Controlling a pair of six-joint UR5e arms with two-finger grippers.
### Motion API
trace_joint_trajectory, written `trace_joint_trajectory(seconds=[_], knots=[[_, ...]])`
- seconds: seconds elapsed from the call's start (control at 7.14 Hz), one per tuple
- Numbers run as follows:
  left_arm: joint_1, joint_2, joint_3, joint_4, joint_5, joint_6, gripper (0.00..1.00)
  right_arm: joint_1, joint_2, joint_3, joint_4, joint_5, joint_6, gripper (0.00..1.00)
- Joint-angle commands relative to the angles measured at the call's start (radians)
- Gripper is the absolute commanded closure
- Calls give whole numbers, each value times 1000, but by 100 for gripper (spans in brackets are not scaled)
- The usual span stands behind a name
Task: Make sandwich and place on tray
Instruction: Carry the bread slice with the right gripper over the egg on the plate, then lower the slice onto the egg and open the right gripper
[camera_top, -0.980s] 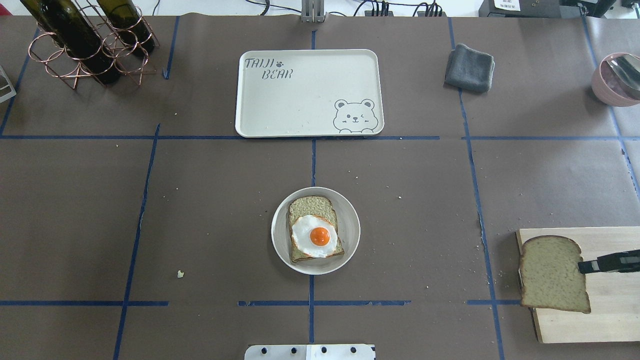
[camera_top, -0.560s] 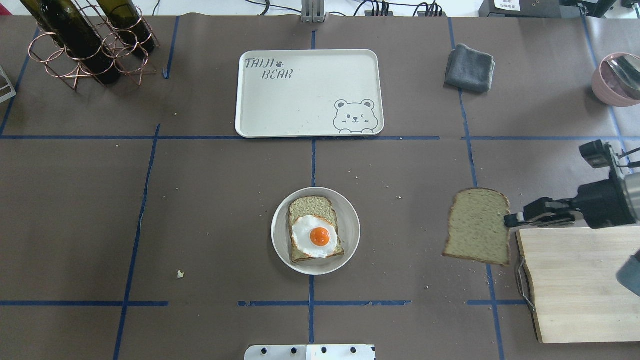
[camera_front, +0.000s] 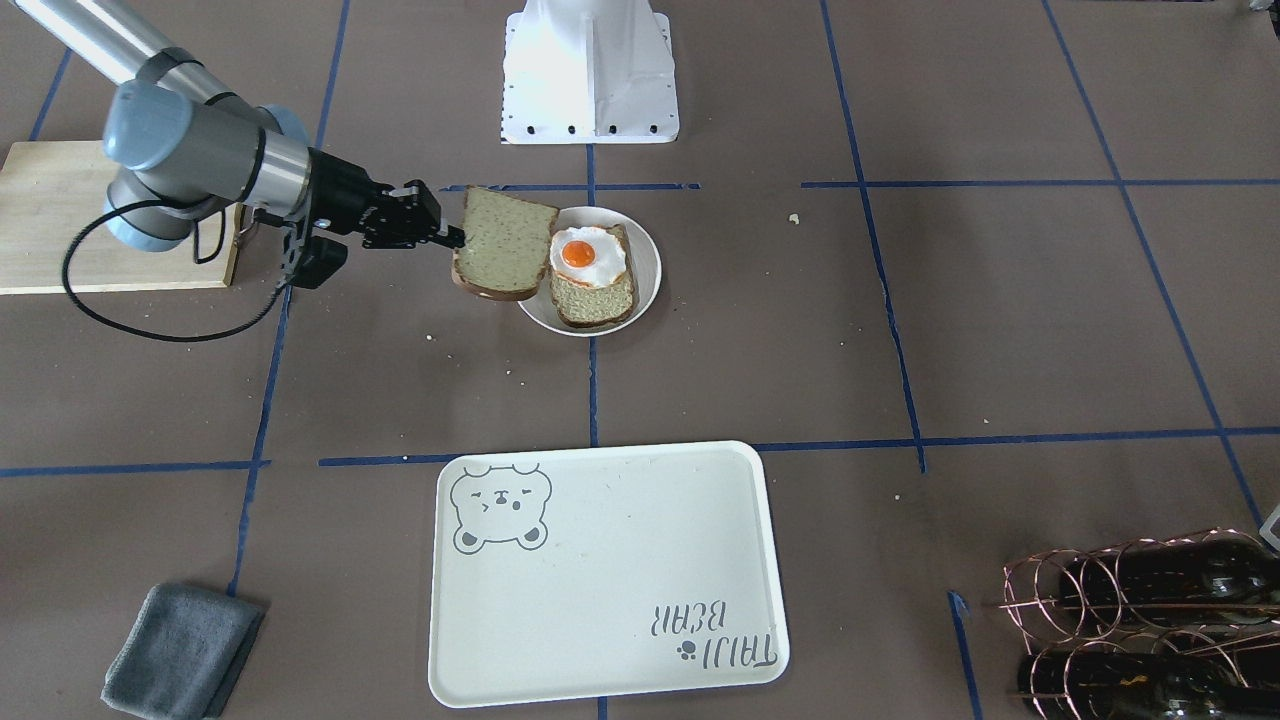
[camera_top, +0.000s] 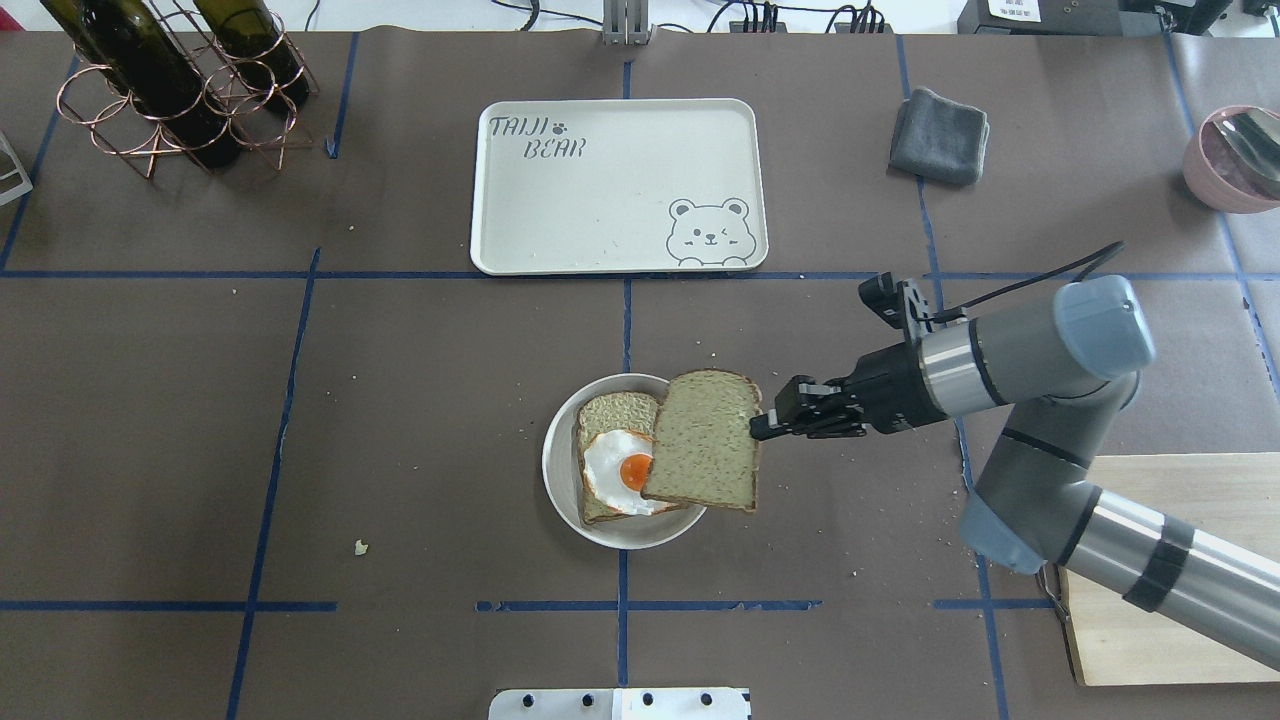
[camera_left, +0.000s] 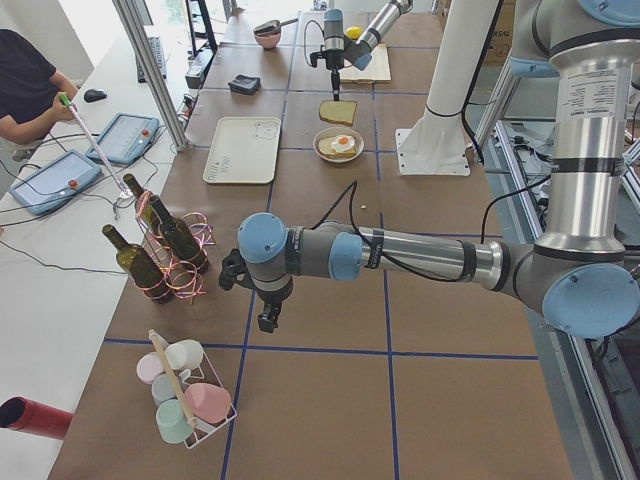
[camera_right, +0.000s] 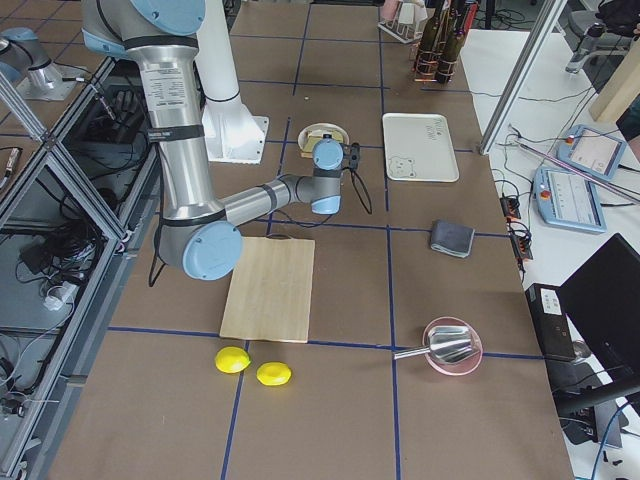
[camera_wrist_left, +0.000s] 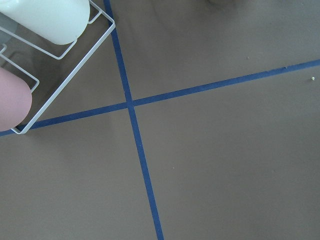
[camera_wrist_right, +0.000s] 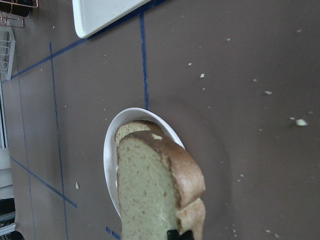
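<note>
Capping the sandwich: the right gripper (camera_top: 757, 426), clamped on one edge of the top bread slice (camera_top: 703, 440), holds it above the plate (camera_top: 560, 485), overlapping part of the egg (camera_top: 610, 470) and lower slice (camera_top: 615, 410); next, probably, centring, lowering and release, the tray (camera_top: 620, 180) lying well apart

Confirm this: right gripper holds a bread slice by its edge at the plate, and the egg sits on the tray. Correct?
One thing is off. The egg is not on the tray; it lies on the other bread slice in the plate, as the overhead view shows. The rest stands: the right gripper holds a bread slice by its edge at the plate.
</note>
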Motion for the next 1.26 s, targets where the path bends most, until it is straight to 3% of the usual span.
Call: trace_joint_trajectory(seconds=[0.0, 0.98, 1.12], knots=[[0, 0, -1, 1, 0, -1, 0, -49, 97, -93, 2, -33, -14, 100], [0, 0, -2, 1, 0, -1, 0, -56, 127, -140, -19, -25, -199, 100], [0, -2, -4, 1, -1, -1, 0, -55, 135, -140, -28, -30, -189, 46]])
